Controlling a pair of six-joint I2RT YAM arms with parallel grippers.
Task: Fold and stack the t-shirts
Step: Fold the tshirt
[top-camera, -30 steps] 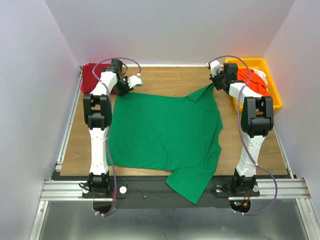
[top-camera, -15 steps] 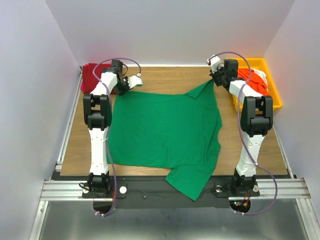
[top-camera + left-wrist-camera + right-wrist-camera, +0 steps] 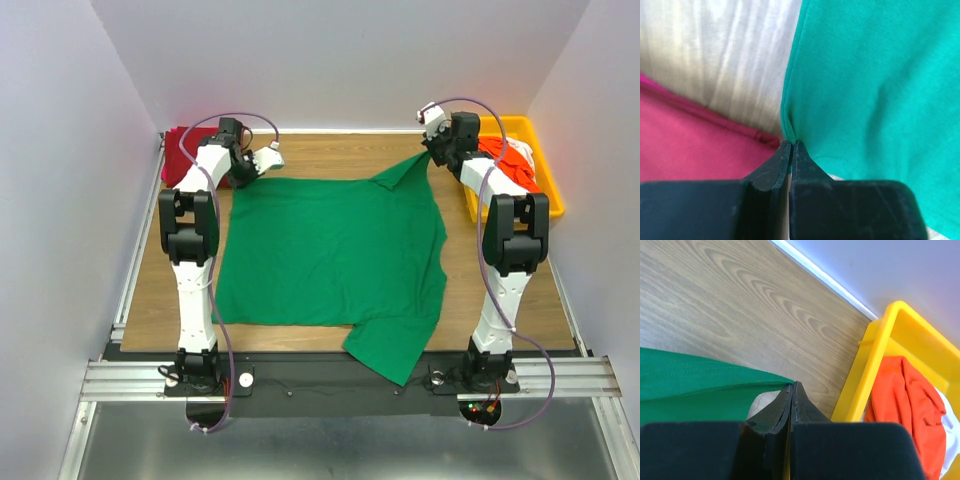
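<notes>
Corners of the bright green soft cloth t-shirt (image 3: 330,250) are in our grip: the left claw (image 3: 791,145) is clamped on its far-left edge, the right claw (image 3: 791,386) on its raised far-right corner. The shirt lies spread on the wooden desk (image 3: 330,155), one flap overhanging the near edge. We should pull both corners evenly, keeping the far hem taut and low.

Bright, even light; blurred wrist close-ups

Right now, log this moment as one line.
left tool: shut on green t-shirt, far-left corner | right tool: shut on its far-right corner | state: spread open, unfolded
</notes>
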